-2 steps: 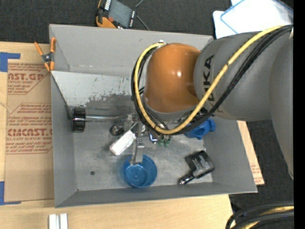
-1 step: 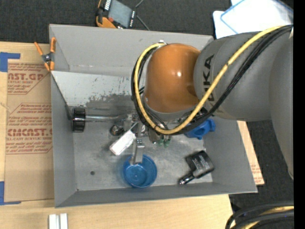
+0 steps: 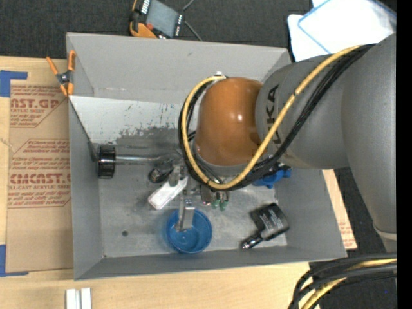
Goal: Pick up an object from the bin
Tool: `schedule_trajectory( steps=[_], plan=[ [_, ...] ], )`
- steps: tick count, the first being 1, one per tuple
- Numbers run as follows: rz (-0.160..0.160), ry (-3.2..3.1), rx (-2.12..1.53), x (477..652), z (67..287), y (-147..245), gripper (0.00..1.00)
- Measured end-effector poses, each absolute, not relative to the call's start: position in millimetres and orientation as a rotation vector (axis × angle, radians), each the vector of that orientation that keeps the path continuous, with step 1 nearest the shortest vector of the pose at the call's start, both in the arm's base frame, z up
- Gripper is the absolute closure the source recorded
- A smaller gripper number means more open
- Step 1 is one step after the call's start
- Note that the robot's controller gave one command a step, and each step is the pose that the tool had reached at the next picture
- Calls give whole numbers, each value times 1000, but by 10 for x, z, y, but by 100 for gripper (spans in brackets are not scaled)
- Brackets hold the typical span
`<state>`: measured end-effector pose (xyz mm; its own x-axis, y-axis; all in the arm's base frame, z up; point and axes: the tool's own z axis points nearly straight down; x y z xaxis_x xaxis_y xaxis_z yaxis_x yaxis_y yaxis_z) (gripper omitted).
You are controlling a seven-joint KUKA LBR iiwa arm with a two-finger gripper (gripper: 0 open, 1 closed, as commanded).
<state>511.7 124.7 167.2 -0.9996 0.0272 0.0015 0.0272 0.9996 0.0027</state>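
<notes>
Nearest the bin's front wall (image 3: 212, 262) lies a blue round dish (image 3: 198, 238), shallow and flat on the floor, left of the middle. The gripper (image 3: 187, 221) comes down over it, its tip inside the dish's outline, seemingly on or just above the bowl. Whether the gripper is spread or closed I cannot tell, since the view shows its lower end only as one narrow metal piece. To the right along the same front strip, well apart from the dish, sits a black clip-like device (image 3: 270, 221). Just behind the dish, close to the gripper's left, a white piece (image 3: 165, 196) lies slantwise, with a small dark thing (image 3: 159, 172) beyond it. Farther back the orange cover (image 3: 228, 124) of the arm (image 3: 335, 108) hides the middle of the floor, and a blue thing (image 3: 275, 176) peeps out below it on the right. Toward the left wall a black-handled tool (image 3: 106, 161) lies with its metal shaft pointing right. If the dish is the aim, a thin upturned rim probably gives the only purchase, so the jaws should straddle one side of that rim, one inside and one outside, go down until the floor stops them, then close firmly before lifting straight up, keeping clear of the white piece.
</notes>
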Motion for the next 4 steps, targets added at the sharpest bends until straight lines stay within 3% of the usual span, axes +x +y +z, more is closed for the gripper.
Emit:
schedule_trajectory(
  steps=[1, 3, 4],
  plan=[
    [-6, -3148, -51, 5255, 1494, 1145, 0],
    [-7, -3147, -27, 5078, 1387, 1205, 0],
    [-9, -3141, 228, 5316, 1520, 1127, 0]
  ],
)
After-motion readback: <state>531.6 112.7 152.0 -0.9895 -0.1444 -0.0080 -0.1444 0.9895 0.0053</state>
